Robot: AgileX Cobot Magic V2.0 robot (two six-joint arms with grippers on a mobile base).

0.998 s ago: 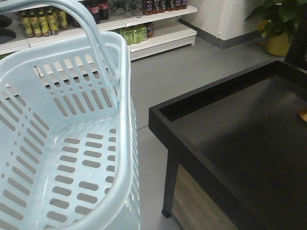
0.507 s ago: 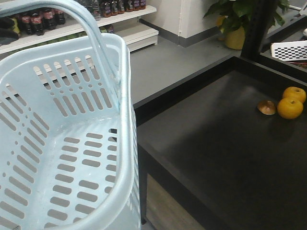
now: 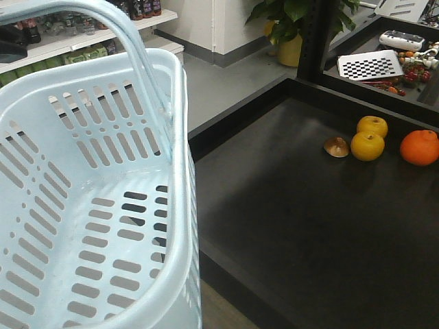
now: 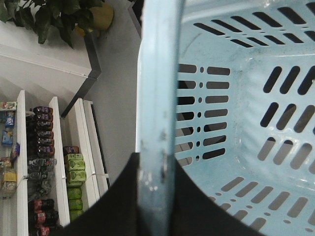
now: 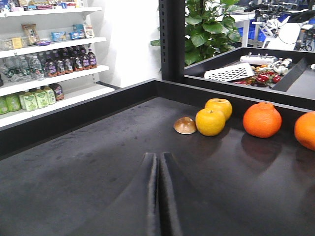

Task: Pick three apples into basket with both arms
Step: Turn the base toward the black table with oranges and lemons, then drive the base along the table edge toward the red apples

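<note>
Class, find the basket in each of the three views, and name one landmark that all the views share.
Front: basket fills the left half.
Left wrist: basket fills the right side, with its handle down the middle.
Right wrist: not in it.
Shared landmark: potted plant, top middle in front, top left in left wrist, top right of middle in right wrist.

Front cam: the basket [image 3: 180, 137] fills the 9 o'clock side, just beside the left edge of the table [image 3: 295, 226], which fills the right side. Up at 2 o'clock on the table there's a row. A lump [image 3: 336, 147] is on the left, the front fruit [image 3: 368, 146] just beside it, and the back fruit [image 3: 372, 126] touching behind. An orange [image 3: 419, 147] sits a bit apart on the right. The checkerboard [image 3: 370, 65] lies in the bin behind them. Plant [image 3: 291, 17] at 1, shelves [image 3: 82, 41] at 11.
</note>
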